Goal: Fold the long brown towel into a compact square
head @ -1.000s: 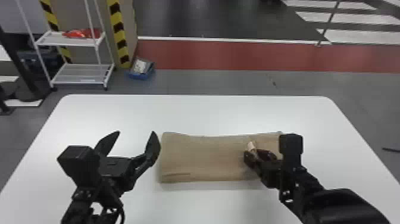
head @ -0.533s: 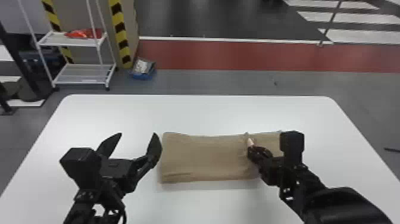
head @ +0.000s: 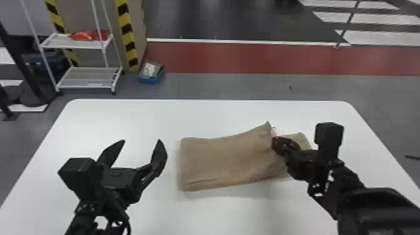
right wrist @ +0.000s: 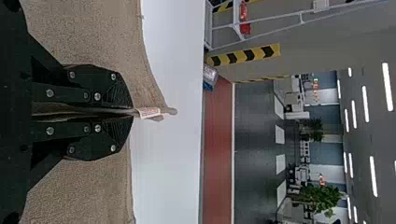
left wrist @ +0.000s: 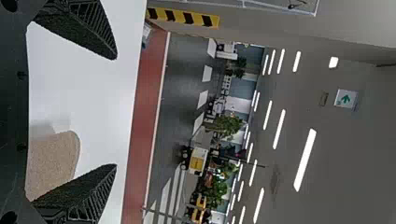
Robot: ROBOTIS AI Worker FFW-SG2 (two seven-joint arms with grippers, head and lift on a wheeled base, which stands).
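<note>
Head view, nearest first: the left claw (head: 142,142) hangs over the near left part of the table (head: 150,120), its two black fingers spread wide with nothing between them. It is apart from the towel (head: 218,162). The right claw (head: 274,139) comes in from the right and is clamped on a pinch of the brown towel, its fingers pressed together. In the right wrist view, cloth runs between those closed fingers, and a small pale label (right wrist: 149,112) pokes out just past their tips.

The towel is on the white table, right of the middle, in a folded oblong. Its left part lies low, while the fabric at the right claw rises into a raised fold with a peaked far corner. Beyond that fold, more towel reaches to the right, partly hidden behind the right arm.

Past the table's far edge comes grey floor (head: 218,87), with a blue box (head: 151,76) next to a white rack (head: 81,45) that bears something red (head: 89,35). A yellow-and-black striped post (head: 126,29) stands behind the rack. Farther off lie a red floor strip (head: 250,57), dark floor (head: 234,22) and white painted bars (head: 368,18).
</note>
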